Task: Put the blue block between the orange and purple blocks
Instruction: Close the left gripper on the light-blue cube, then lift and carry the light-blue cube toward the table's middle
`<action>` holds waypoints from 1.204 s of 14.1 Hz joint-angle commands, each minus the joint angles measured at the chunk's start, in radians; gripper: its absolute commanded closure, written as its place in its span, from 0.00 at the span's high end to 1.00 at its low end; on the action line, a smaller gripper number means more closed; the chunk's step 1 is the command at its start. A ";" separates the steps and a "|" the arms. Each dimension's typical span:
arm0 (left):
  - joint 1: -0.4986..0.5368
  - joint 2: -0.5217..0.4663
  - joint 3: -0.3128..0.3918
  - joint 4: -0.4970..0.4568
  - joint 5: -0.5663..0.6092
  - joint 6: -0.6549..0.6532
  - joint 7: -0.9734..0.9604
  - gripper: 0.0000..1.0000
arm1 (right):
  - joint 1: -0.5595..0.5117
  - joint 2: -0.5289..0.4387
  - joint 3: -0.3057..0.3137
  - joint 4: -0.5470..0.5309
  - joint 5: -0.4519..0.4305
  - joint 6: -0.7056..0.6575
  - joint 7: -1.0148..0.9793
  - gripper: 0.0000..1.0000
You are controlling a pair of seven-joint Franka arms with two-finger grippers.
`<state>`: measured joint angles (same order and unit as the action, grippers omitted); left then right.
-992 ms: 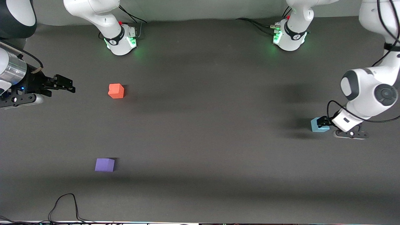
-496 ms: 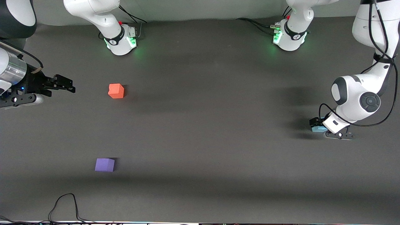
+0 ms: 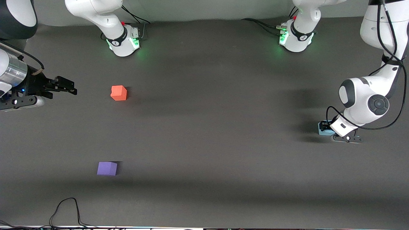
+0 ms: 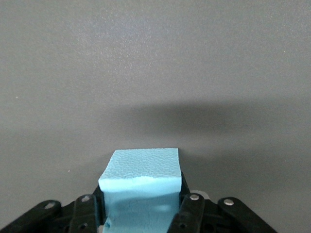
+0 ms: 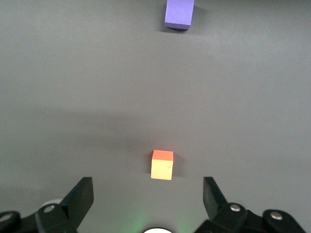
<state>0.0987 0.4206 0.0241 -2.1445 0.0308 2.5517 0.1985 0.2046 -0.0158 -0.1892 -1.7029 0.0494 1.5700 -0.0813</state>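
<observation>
The blue block [image 3: 322,130] lies on the table near the left arm's end. My left gripper [image 3: 326,126] is down around it. In the left wrist view the blue block [image 4: 144,167] fills the gap of my left gripper [image 4: 141,201], and both fingers [image 4: 190,208] press its sides. The orange block [image 3: 119,93] and the purple block [image 3: 107,168] lie toward the right arm's end, the purple one nearer the front camera. My right gripper [image 3: 68,86] waits open and empty high over the table. In the right wrist view my right gripper [image 5: 148,194] faces the orange block [image 5: 162,165] and the purple block [image 5: 179,13].
The dark table mat [image 3: 207,127] stretches between the blue block and the other two blocks. A black cable [image 3: 65,207] lies at the table's front edge. The two arm bases [image 3: 124,40] stand along the back.
My left arm has lowered and shifted a little toward the right arm's end, its gripper settling around the blue block. The right arm and the other blocks have not moved.
</observation>
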 commanded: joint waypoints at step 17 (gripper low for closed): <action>-0.841 0.105 -0.030 0.707 0.003 -0.601 -1.172 0.33 | 0.001 -0.006 -0.003 -0.003 -0.003 -0.005 -0.002 1.00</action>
<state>-0.6468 0.4028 -0.0181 -1.5341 0.0228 1.9082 -0.8667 0.2042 -0.0156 -0.1902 -1.7036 0.0494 1.5698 -0.0813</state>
